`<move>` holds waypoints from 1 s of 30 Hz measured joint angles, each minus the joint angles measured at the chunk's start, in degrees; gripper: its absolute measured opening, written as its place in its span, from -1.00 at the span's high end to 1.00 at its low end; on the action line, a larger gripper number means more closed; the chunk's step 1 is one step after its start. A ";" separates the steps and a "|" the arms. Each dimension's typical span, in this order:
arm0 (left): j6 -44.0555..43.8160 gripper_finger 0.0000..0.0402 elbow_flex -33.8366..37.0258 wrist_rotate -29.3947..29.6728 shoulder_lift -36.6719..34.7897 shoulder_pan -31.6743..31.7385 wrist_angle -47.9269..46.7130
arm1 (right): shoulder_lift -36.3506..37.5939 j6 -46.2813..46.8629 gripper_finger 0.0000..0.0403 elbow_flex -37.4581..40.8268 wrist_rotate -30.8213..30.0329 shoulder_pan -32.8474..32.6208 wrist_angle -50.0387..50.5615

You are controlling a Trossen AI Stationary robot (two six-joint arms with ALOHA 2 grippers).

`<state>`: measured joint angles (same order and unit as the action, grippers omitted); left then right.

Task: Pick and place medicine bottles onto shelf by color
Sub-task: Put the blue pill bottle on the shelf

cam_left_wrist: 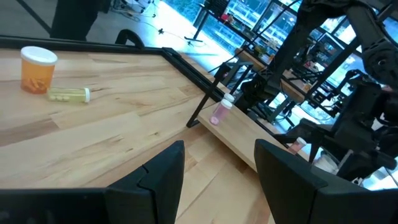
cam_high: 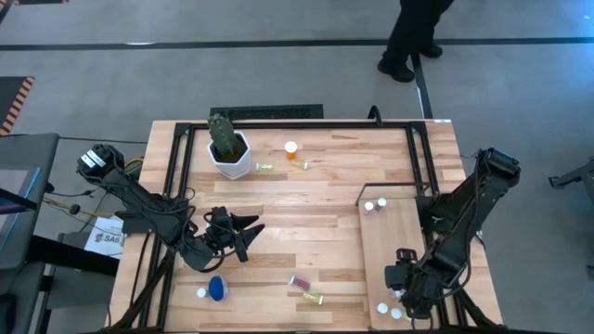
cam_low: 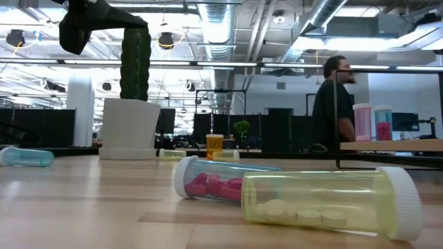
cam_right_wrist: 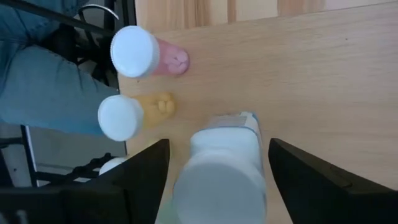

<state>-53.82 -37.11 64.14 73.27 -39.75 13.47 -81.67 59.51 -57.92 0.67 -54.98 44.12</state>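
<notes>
This is a robotics lab set up in an open industrial office hall. Bare silver ducts [cam_low: 325, 21] and pipes run under the ceiling, with rows of dark monitors [cam_low: 277, 128] on desks behind. The floor [cam_high: 278, 83] is grey concrete, marked with dark tape lines. A person [cam_low: 332, 104] stands beyond the plank table [cam_high: 306, 199], which sits inside a black metal frame [cam_high: 422, 148] carrying two arms.

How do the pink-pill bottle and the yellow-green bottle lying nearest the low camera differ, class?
The pink-pill bottle has a blue-tinted body with its white cap pointing left; the yellow-green bottle is tinted, cap pointing right. The first holds pink pills, the second pale round tablets. Both lie on their sides on the tabletop.
</notes>
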 joint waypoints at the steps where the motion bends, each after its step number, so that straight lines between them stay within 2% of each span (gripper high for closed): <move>1: 0.00 0.09 0.00 0.00 -0.02 -0.02 0.00 | 0.00 0.00 -0.47 -0.63 0.00 -0.02 1.08; 11: 0.00 0.09 0.00 0.70 0.00 0.00 0.04 | 0.00 0.00 -0.48 -8.36 -0.54 -0.44 13.03; 17: 0.00 0.09 0.00 0.72 0.00 -0.02 -0.07 | -0.02 -2.69 -0.48 -12.91 -3.90 1.12 16.59; 21: 0.00 0.09 0.00 0.72 0.00 0.00 -0.47 | -0.02 -9.50 -0.48 -15.17 -7.57 5.35 14.02; 25: 0.00 0.09 0.00 0.29 -0.01 0.00 -0.58 | -0.02 -18.49 -0.48 -16.63 -10.71 12.66 11.87; 30: 0.01 0.09 0.00 -5.50 -0.02 0.00 -0.79 | -0.05 -29.86 -0.48 -16.74 -11.56 22.91 5.51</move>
<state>-53.81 -37.10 58.63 73.25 -39.75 12.68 -81.72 29.65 -74.65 -10.90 -32.07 49.63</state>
